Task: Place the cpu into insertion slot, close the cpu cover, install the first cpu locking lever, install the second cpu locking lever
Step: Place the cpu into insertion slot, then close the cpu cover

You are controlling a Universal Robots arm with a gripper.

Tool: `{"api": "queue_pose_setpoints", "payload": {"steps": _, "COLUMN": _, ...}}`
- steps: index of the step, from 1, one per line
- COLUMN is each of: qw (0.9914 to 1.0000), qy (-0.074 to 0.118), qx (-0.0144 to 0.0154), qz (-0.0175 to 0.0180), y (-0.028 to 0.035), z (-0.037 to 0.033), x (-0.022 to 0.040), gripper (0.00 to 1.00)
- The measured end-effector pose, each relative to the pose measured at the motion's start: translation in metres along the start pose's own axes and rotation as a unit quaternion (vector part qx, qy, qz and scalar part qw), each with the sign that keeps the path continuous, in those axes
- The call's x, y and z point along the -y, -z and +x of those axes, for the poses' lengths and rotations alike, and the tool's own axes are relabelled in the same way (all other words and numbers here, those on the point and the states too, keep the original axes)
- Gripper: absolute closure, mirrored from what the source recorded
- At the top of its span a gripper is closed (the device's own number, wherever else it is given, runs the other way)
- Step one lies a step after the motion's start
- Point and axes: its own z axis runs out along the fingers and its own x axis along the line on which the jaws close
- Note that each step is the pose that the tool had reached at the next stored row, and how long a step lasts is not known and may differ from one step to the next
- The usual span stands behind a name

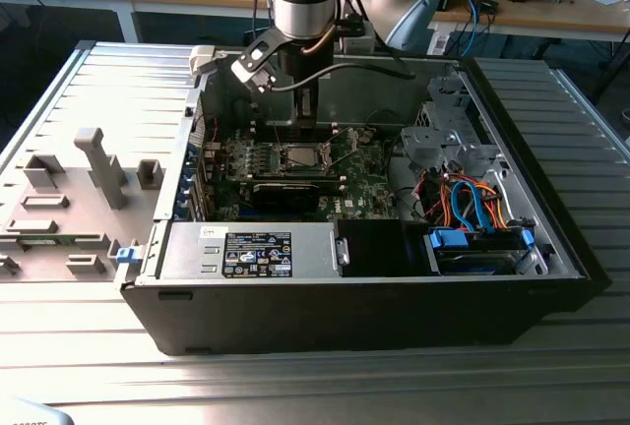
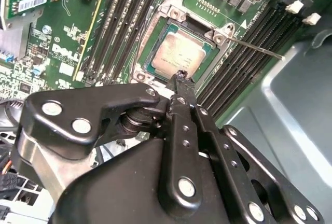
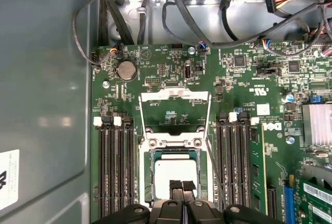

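**cpu (image 3: 175,169) in insertion slot (image 3: 151,182); cpu cover (image 3: 174,95) open**

claw (image 3: 182,185) fingers shut together, holding nothing; tips over cpu's near edge, contact unclear; cpu lies flat; cpu cover flipped back, lying beyond cpu from claw
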Motion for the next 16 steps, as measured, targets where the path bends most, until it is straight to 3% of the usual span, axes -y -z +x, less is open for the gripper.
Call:
{"api": "queue_pose_setpoints", "payload": {"steps": 8, "qw": 1.0, "qy": 0.0, "qx": -0.0001, "qz": 0.0, "y": 0.0149, "z": 0.0002, "x": -0.0011, "gripper": 0.89}}
{"api": "queue_pose_setpoints", "payload": {"steps": 16, "qw": 1.0, "qy": 0.0, "qx": -0.0002, "qz": 0.0001, "y": 0.0151, "z": 0.0001, "x": -0.0021, "gripper": 0.89}}
